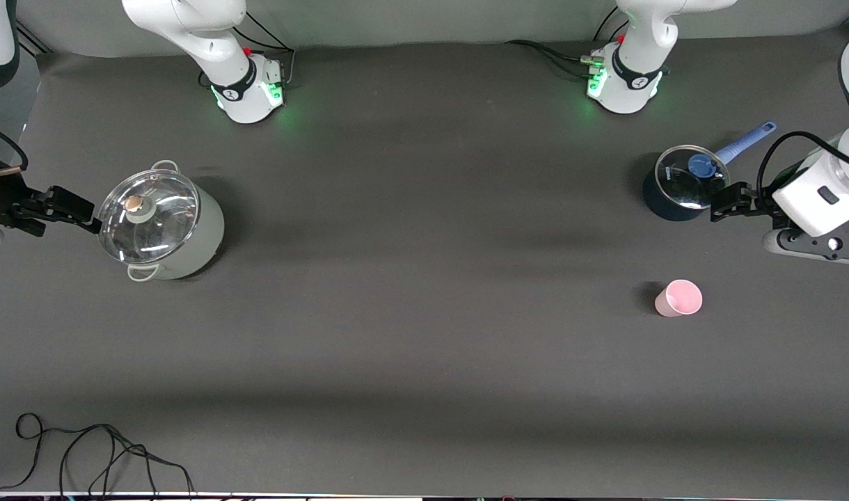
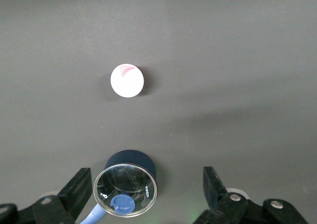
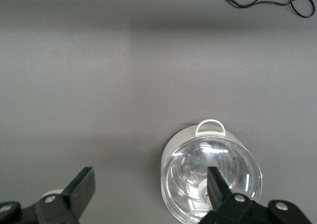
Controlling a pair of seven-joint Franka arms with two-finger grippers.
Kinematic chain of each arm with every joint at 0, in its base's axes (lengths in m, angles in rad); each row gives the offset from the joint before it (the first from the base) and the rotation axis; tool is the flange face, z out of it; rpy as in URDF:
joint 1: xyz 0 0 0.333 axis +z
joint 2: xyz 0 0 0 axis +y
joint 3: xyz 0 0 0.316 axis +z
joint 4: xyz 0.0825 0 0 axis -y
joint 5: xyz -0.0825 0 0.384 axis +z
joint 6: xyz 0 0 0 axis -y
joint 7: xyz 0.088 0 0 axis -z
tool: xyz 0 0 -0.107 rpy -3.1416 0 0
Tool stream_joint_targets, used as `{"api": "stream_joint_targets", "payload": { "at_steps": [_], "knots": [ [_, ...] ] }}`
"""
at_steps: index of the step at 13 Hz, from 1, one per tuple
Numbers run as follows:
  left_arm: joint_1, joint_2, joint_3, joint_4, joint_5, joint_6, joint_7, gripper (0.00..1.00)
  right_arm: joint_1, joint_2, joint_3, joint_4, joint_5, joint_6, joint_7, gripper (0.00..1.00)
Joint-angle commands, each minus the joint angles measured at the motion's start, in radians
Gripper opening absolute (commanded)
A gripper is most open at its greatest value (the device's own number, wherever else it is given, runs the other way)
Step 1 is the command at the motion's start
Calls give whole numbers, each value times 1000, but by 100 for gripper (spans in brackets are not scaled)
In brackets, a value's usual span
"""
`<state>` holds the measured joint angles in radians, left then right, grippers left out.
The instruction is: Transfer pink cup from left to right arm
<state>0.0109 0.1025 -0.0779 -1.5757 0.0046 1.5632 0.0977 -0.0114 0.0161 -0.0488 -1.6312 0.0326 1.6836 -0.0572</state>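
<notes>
A dark grey counter carries a few things under two white arms whose bases stand along its farther edge. The pink cup stands upright and alone toward the left arm's end of the counter, nearer to the front camera than a small dark blue pot with a glass lid and a blue handle; the two are apart. The left pincer hangs in the air just beside that blue pot, its fingers spread wide apart and holding nothing; the left wrist view shows the cup's open mouth from above. At the right arm's end a pale green pot with a glass lid sits on the counter. The right pincer hangs beside this pot's lid, fingers likewise wide apart and empty. A loose black cable lies near the counter's edge closest to the front camera.
</notes>
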Motion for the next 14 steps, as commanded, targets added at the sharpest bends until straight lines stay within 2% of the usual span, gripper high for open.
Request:
{"api": "stream_joint_targets", "payload": {
  "at_steps": [1, 14],
  "knots": [
    [-3, -30, 1, -30, -9, -6, 5, 100, 4, -2, -2, 14, 4, -12, 19, 100],
    [-2, -21, 1, -24, -1, -22, 39, 100, 4, 4, 0, 21, 6, -13, 19, 100]
  ]
}}
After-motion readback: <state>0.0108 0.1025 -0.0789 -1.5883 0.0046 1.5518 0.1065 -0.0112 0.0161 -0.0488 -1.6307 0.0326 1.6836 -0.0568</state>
